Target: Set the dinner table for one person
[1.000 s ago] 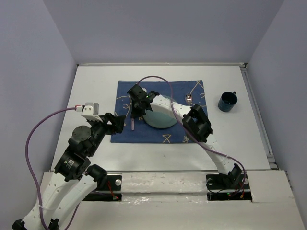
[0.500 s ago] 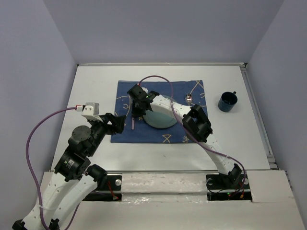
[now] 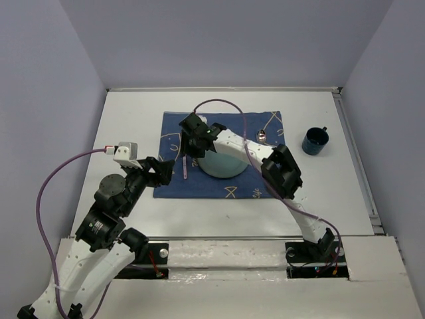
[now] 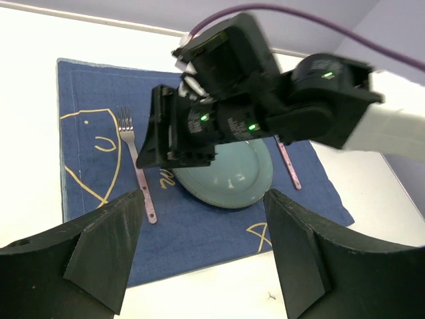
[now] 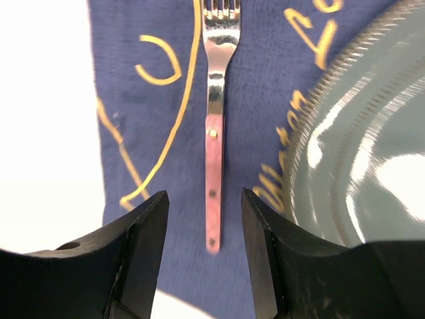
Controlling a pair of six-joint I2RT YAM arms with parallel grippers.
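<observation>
Two containers are in view: a pale green plate and a dark blue mug. The plate lies on a blue mat, which is spread on the dinner table, and its glazed face shows only reflections. The mug stands on the bare tabletop, well to the right of the plate; its inside is too dark to read.

A pink-handled fork lies flat on the mat just left of the plate, tines pointing away from the arms. A spoon lies to the right of the plate.

The right gripper is left of the plate, over the fork, with its jaws apart on either side of the handle and gripping nothing. Only the right wrist view shows that gap.

The left gripper hangs near the mat corner, left of and nearer than the plate, jaws wide apart. Its camera shows the spoon's pink handle, which the right arm hides from above. Only the top view shows the mug.
</observation>
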